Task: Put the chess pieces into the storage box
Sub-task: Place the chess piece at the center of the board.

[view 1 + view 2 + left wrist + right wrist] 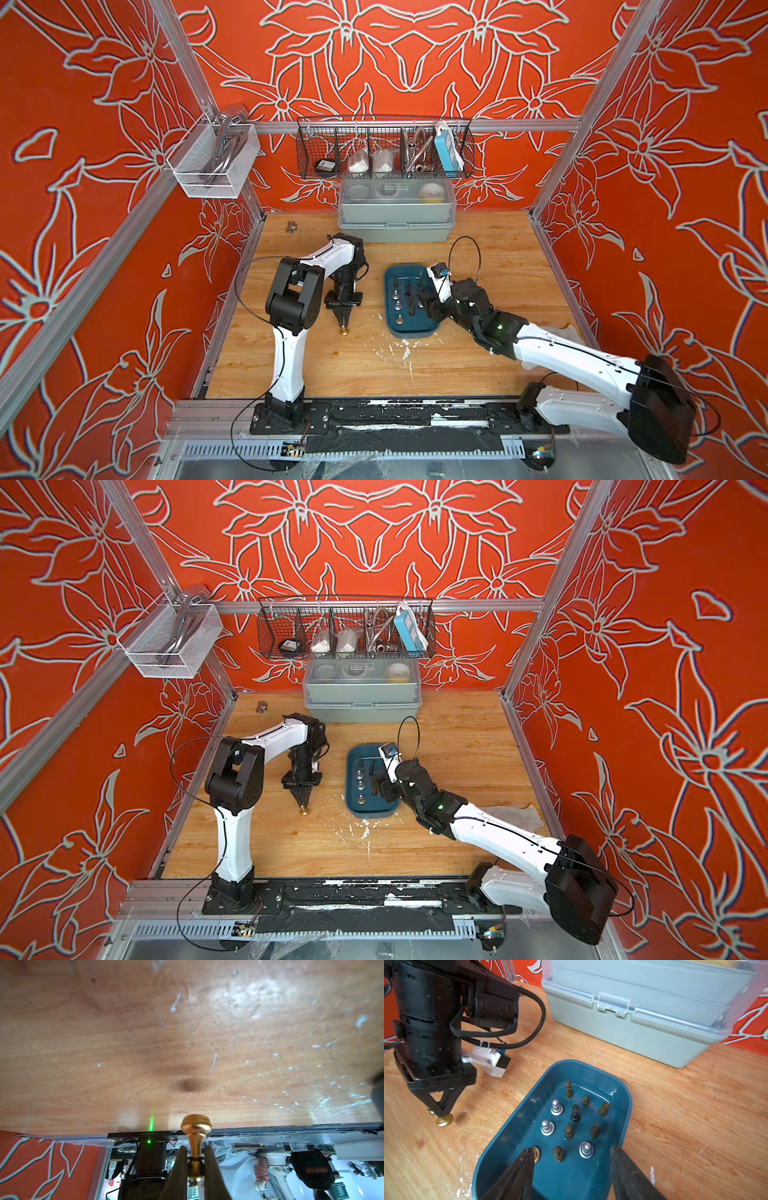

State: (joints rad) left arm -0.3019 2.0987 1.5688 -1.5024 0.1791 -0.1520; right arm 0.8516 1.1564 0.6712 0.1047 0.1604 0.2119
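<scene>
The storage box (411, 333) (371, 813) is a shallow teal tray on the wooden table. Several chess pieces stand inside it: silver ones (556, 1108), dark ones (575, 1114), and a gold one (537, 1154) partly hidden behind a finger. My right gripper (572, 1149) (420, 303) hangs open over the box's near end with nothing between its fingers. To the left of the box, my left gripper (195, 1148) (343, 325) points down, shut on the top of a gold chess piece (195, 1126) (444, 1121). That piece's base hangs close to the table.
A grey-green box with a translucent lid (395, 216) stands at the back of the table. Above it hangs a black wire basket (384, 149). A white mesh basket (212, 162) hangs at the left. A brownish metal fitting (291, 227) lies at the back left.
</scene>
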